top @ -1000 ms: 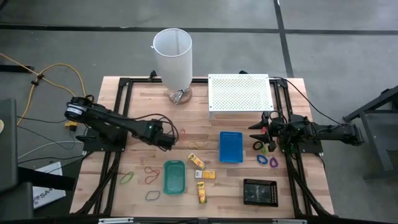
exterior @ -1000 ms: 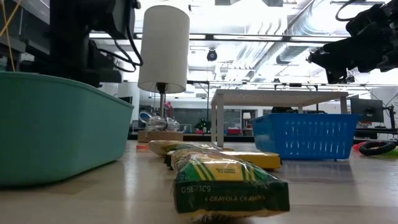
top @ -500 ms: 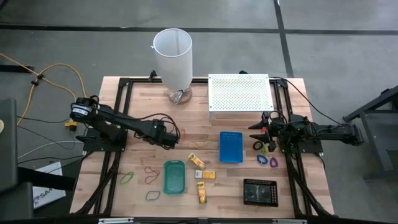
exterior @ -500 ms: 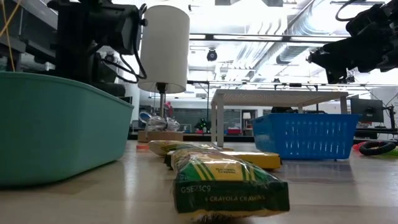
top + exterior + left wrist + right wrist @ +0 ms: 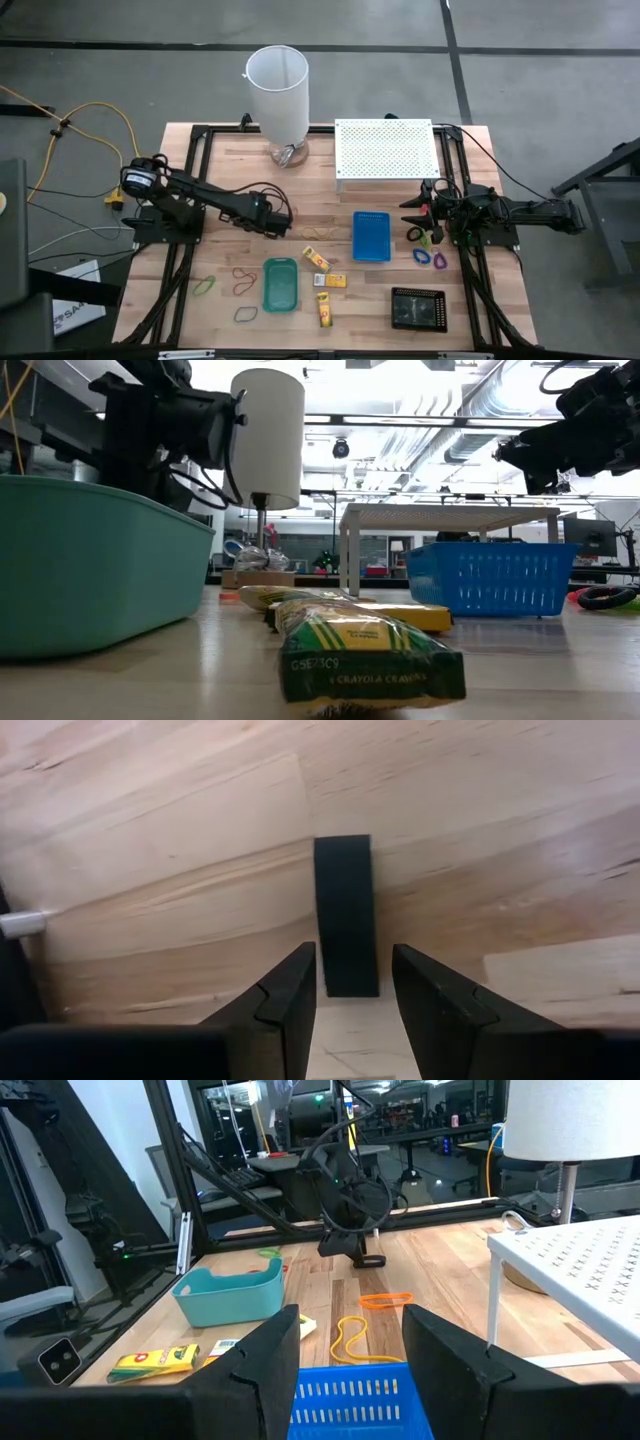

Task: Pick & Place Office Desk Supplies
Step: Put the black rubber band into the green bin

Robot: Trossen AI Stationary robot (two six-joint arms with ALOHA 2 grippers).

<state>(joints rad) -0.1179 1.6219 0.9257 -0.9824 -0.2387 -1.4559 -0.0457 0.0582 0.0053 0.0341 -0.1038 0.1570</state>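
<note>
The left gripper [image 5: 283, 219] is reaching over the wooden table [image 5: 320, 195], its fingers parted and holding nothing. Seen from its wrist camera, a small black clip [image 5: 345, 915] lies flat on the wood directly ahead of the fingertips, in line with the gap between them. This looks like the approach step of a pick. The next move would seem to call for lowering the parted fingers around the clip and closing on its narrow sides.

The clip is a dark, flat, oblong piece, matte, with straight edges. Just beyond the gripper lie an orange band [image 5: 293, 213] and a yellow rubber band [image 5: 320, 232]. Nearer the table's front edge than the gripper sit a green tray [image 5: 281, 283], yellow crayon packets [image 5: 324, 308] and more loose bands [image 5: 243, 274].

The right gripper [image 5: 408, 211] waits well apart at the far side, fingers parted and empty, with coloured bands [image 5: 430, 257] just beside it and a blue tray [image 5: 371, 236] between the two arms.
</note>
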